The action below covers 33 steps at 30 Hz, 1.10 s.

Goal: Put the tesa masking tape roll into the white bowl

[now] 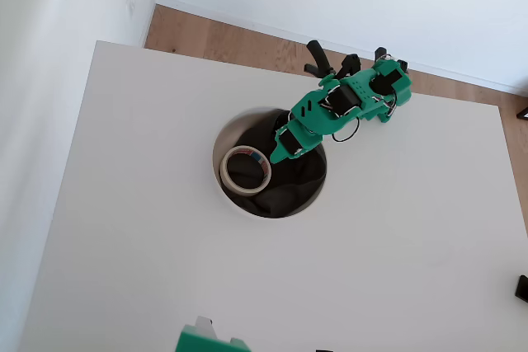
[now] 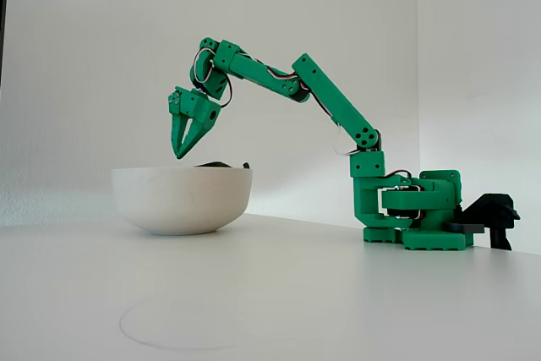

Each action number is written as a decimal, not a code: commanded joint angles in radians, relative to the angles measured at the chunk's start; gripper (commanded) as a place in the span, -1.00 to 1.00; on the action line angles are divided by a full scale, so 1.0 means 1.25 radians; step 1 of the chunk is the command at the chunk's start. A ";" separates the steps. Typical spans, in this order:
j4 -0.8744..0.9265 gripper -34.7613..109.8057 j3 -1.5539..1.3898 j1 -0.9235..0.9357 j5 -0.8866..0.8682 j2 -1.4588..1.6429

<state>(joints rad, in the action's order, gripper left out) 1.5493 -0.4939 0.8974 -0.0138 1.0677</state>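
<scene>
The green arm's pincer (image 2: 180,155) hangs above the white bowl (image 2: 182,200), its tips pointing down and close together just over the rim in the fixed view. It holds nothing, and the two fingers meet, or nearly meet, at the points. In the overhead view the pincer (image 1: 277,157) sits over the dark cloth (image 1: 293,187) lining the bowl (image 1: 221,139).

The tesa masking tape roll (image 1: 245,169) lies flat inside the bowl, just left of and a little below the pincer tips in the overhead view, near the bowl's left rim. Red and blue print shows on its inner core, but the writing is too small to read.

Clear air separates the tips from the bowl's edge. The white table (image 1: 396,245) lies bare around the bowl, with wide room toward its front and right edges.
</scene>
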 commanded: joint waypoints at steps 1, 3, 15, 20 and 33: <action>0.037 -0.63 0.071 -0.049 -0.012 0.178; 0.070 -0.63 0.071 -0.091 -0.015 0.234; 0.255 -0.63 -0.140 -0.506 -0.033 0.699; 0.254 -0.63 -0.414 -0.659 -0.045 0.906; -0.028 -0.63 -1.235 -0.693 -0.001 1.339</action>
<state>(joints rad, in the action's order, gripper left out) 1.5984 -1.8178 0.0184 -0.0215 2.6400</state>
